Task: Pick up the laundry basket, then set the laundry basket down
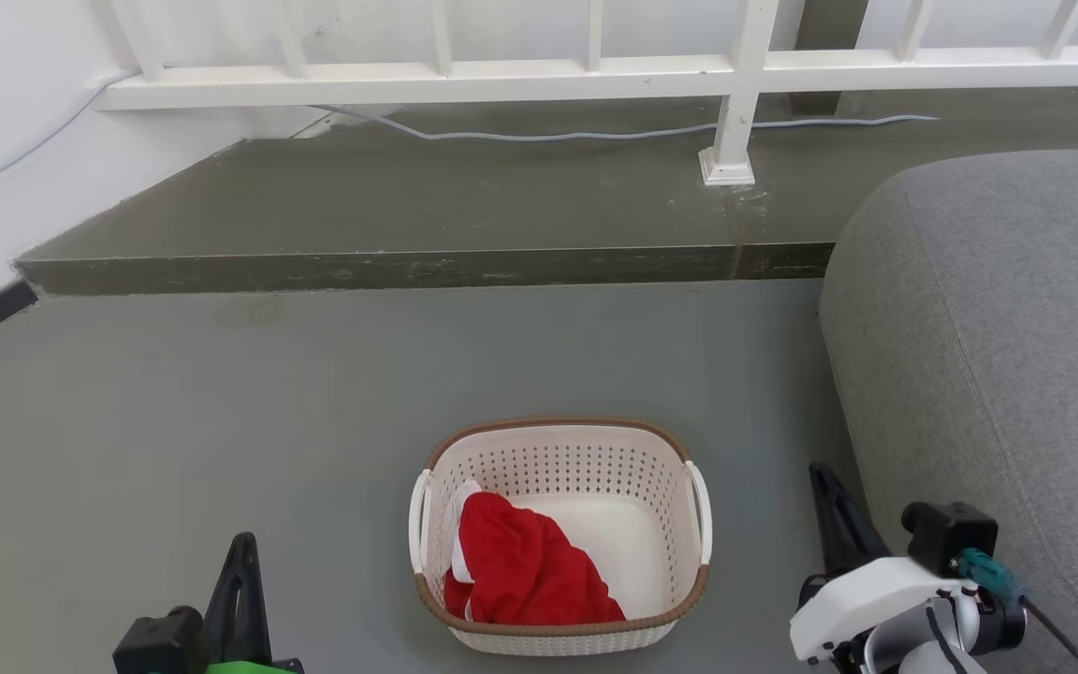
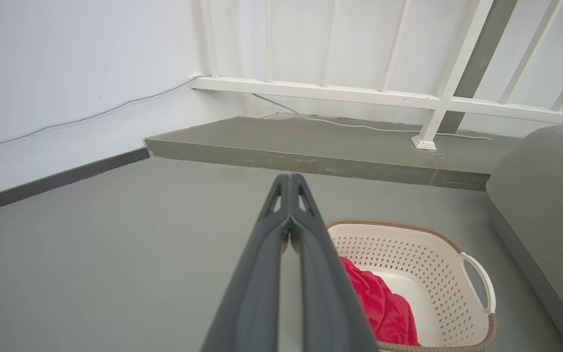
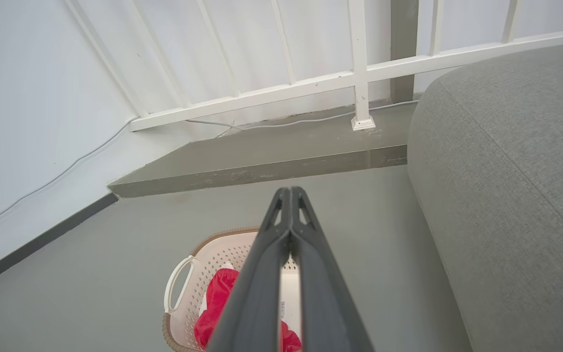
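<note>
The laundry basket (image 1: 562, 468) stands upright on the grey floor (image 1: 221, 412), between the two grippers and touching neither; a red garment (image 1: 525, 566) lies in its left half, and the basket's white bottom is bare to the right. The left gripper (image 2: 290, 180) is held off the basket's left side, jaws closed tip to tip, gripping nothing; the right gripper (image 3: 290, 191) is held off its right side, jaws likewise closed and empty. A grey sofa (image 1: 997, 328) lies beside the right gripper; a raised step (image 1: 464, 201) and a white railing (image 1: 427, 80) stand beyond the basket.
</note>
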Robot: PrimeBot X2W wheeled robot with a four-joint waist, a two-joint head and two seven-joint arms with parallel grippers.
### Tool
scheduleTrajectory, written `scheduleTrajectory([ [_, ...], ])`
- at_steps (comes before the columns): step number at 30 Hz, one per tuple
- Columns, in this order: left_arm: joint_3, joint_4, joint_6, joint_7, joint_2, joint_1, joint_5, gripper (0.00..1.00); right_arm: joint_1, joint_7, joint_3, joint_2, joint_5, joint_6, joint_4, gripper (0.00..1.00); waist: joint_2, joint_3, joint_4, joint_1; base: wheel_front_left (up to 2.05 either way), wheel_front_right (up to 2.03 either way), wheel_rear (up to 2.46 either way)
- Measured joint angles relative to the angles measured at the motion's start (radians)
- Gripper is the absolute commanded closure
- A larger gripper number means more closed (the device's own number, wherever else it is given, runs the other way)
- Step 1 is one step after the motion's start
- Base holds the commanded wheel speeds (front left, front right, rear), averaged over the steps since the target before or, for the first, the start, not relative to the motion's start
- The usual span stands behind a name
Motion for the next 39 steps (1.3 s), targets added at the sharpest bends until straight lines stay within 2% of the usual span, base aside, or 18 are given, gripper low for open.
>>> scheduleTrajectory([
  [10, 0.006, -0.007, -0.021, 0.023, -0.003, 0.000, -0.155, 1.00, 0.000, 0.031, -0.038, 0.005, 0.159, 0.024, -0.012, 1.00, 0.0000, 0.002, -0.001, 0.0000, 0.00, 0.00, 0.00],
  [39, 0.071, 0.033, -0.080, 0.123, 0.000, -0.044, -0.570, 1.00, -0.015, 0.131, -0.163, 0.012, 0.525, 0.086, -0.019, 1.00, 0.0000, 0.007, -0.005, 0.0000, 0.00, 0.00, 0.00],
])
